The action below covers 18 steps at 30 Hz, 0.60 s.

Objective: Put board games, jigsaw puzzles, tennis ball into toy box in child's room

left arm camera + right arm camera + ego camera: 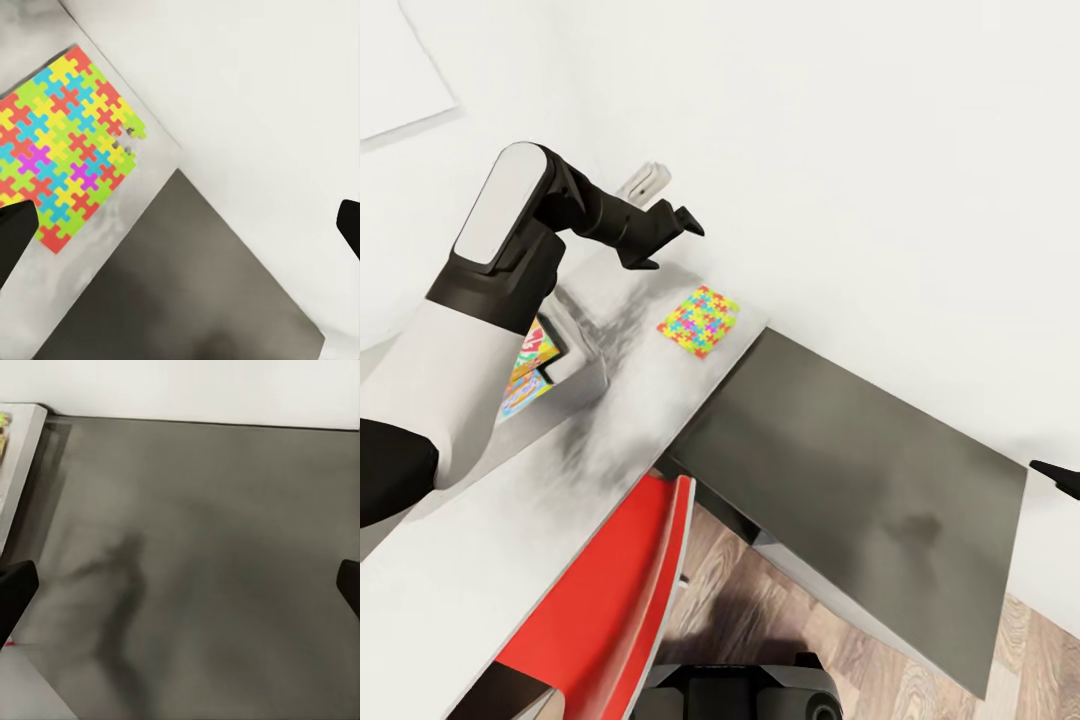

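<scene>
With your left gripper (668,240) spread wide above the thin multicoloured jigsaw puzzle square (699,321), you risk shoving it off the light grey desk top (610,420) if you descend crooked.

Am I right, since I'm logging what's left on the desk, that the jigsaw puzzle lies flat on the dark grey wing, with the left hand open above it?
Not quite. The puzzle lies flat on the light grey top, beside the dark wing, as the head view shows. The left hand is open above it.
</scene>
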{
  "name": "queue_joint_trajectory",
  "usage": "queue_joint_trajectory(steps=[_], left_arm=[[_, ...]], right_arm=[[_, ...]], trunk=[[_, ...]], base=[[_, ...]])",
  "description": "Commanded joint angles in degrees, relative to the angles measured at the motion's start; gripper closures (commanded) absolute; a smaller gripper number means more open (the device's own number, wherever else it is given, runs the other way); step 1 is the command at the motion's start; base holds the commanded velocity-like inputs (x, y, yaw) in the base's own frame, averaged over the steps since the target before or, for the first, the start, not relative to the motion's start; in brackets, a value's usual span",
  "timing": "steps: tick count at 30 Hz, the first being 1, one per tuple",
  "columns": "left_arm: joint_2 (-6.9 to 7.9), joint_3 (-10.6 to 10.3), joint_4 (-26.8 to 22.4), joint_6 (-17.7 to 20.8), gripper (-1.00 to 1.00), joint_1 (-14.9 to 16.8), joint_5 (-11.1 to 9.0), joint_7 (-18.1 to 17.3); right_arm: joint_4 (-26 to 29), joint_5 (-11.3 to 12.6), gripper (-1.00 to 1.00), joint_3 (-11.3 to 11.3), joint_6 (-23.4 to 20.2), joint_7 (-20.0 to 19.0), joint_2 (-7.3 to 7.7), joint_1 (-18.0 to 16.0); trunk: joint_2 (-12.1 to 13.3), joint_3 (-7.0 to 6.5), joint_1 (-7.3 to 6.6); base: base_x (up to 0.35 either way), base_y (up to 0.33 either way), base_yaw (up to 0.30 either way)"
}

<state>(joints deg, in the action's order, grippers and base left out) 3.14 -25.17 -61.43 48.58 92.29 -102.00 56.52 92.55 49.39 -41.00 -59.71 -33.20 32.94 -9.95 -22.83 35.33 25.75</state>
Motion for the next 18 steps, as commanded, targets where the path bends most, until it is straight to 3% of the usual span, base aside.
queue_joint_trajectory(steps=[1, 10, 18], left_arm=[[0.06, -0.1, 0.0, -0.1, -1.00, 0.1, -0.5, 0.5], [-0.07, -0.1, -0.2, 0.0, -1.00, -0.1, -0.6, 0.6], [-0.16, -0.1, -0.2, 0.0, -1.00, -0.2, -0.6, 0.6]], right_arm=[[0.0, -0.3, -1.00, -0.1, -0.3, -0.4, 0.00, -0.1], [0.0, -0.3, -1.00, -0.1, -0.3, -0.5, -0.05, -0.1], [0.0, -0.3, -1.00, 0.0, -0.3, -0.5, -0.08, -0.1]], trunk=[[-0.1, 0.08, 0.04], [-0.1, 0.07, 0.04], [-0.1, -0.02, 0.04]], base=[[0.058, 0.015, 0.000], [0.025, 0.007, -0.006], [0.006, 0.001, -0.144]])
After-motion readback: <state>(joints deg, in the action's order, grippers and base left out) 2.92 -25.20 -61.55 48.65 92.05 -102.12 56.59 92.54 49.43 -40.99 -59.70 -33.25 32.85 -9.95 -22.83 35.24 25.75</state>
